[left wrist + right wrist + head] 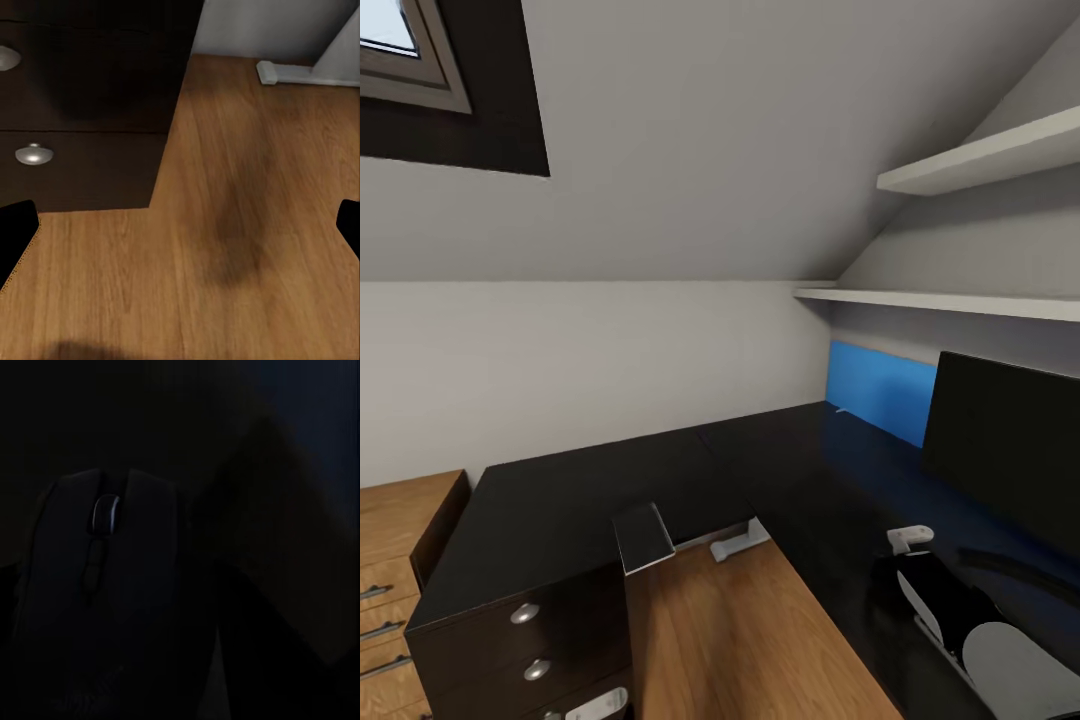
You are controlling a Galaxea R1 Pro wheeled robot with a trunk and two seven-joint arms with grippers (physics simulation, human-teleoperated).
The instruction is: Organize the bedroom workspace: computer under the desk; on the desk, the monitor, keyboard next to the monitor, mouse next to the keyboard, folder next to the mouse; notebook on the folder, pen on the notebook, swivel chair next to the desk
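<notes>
Over the desk corner, largest thing first:

Desk [660, 480]: glossy black L-shaped top, a dark, flat item at its front edge; its drawer unit [82, 97] with silver knobs lies just ahead of the left gripper's [180, 225] fingers.

Monitor [1005, 450]: upright on the desk, beyond the right gripper [935, 590].

Wall panel [880, 385]: blue strip behind the monitor.

Floor [247, 225]: bare wood ahead of the left jaws, a white desk foot [281, 73] farther on.

Left jaws: spread wide, nothing between them.

Right jaws: too dark to tell whether they are clamped.

Mouse [101, 577]: directly in front of the right jaws, very close, scroll wheel facing the camera; whether it is held or resting on the desk is unclear.

Risk: if the hold is loose, the mouse could slip onto the glossy top and skid; a forward reach might knock the monitor's stand.

Obstruction: the monitor crowds the space beyond the right jaws.
</notes>
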